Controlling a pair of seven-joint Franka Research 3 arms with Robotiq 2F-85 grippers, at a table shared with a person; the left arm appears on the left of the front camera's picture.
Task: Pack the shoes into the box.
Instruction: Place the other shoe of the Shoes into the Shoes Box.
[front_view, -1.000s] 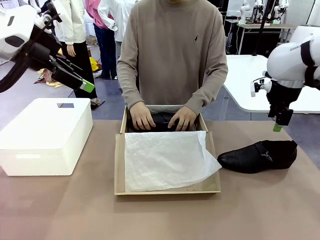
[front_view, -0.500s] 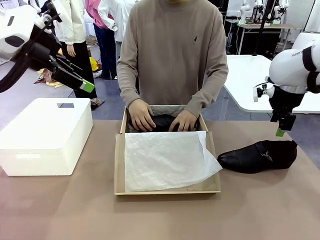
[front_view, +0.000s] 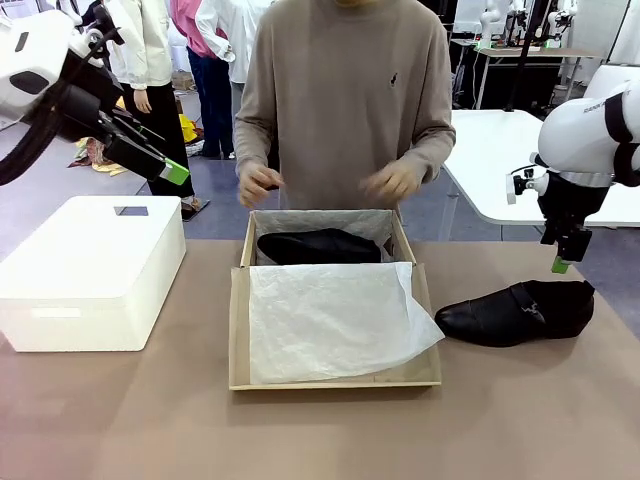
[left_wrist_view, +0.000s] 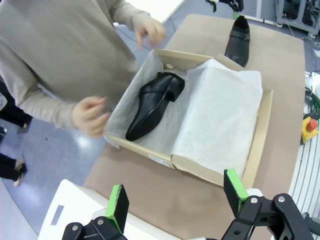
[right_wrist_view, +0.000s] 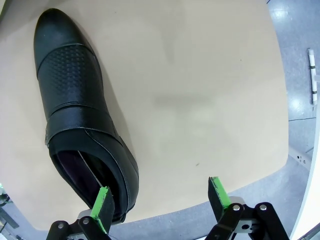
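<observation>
**Second shoe at risk of being knocked aside or dropped**

The right jaws are being held apart, with nothing between them, just above the heel end of the second shoe (front_view: 517, 312) (right_wrist_view: 82, 115), which is lying on the surface (front_view: 520, 420) to the right of the box (front_view: 335, 378). In the right wrist view the heel opening is sitting beside one green pad (right_wrist_view: 103, 202) rather than centred in the gap. On a straight descent the rim is likely to be struck and the shoe shoved sideways. The glossy leather is being judged slippery, so a shallow pinch could be lost mid-carry.

The left jaws are also being held apart, high over the white bin (front_view: 90, 270) and well apart from the box. The first shoe (front_view: 320, 246) (left_wrist_view: 152, 105) is lying inside the box along its far wall. Loose tissue paper (front_view: 335, 320) is draped over the open flap, where it could be snagged and dragged by an incoming shoe. The person's hands (front_view: 258, 184) (front_view: 392, 182) are being held just above the box, so a collision is being risked there.
</observation>
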